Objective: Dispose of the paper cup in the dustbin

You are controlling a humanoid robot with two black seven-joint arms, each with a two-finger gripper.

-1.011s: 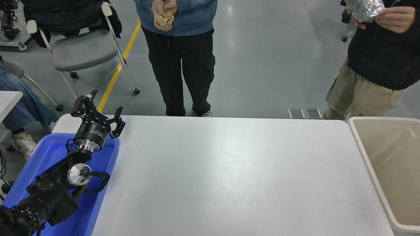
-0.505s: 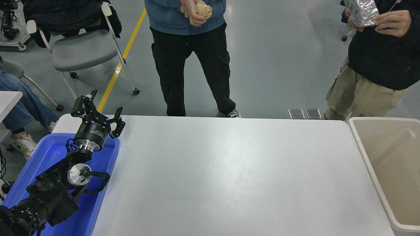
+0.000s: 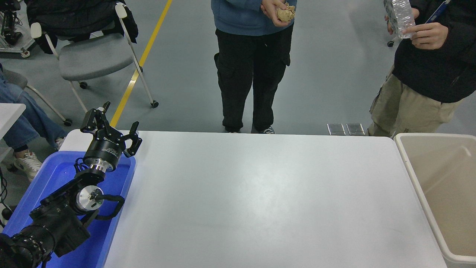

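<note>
A single head view looks forward and down from high on the robot's side, taking in the whole white table (image 3: 260,197), the dustbin (image 3: 411,163) at its right edge and people standing beyond its far edge.

Left gripper (image 3: 111,124) parked over blue tray (image 3: 55,175), fingers spread; dustbin (image 3: 416,178) at table's right.

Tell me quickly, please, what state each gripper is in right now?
Left gripper: open, holding nothing, parked over the blue tray.
Right gripper: not in view.
</note>
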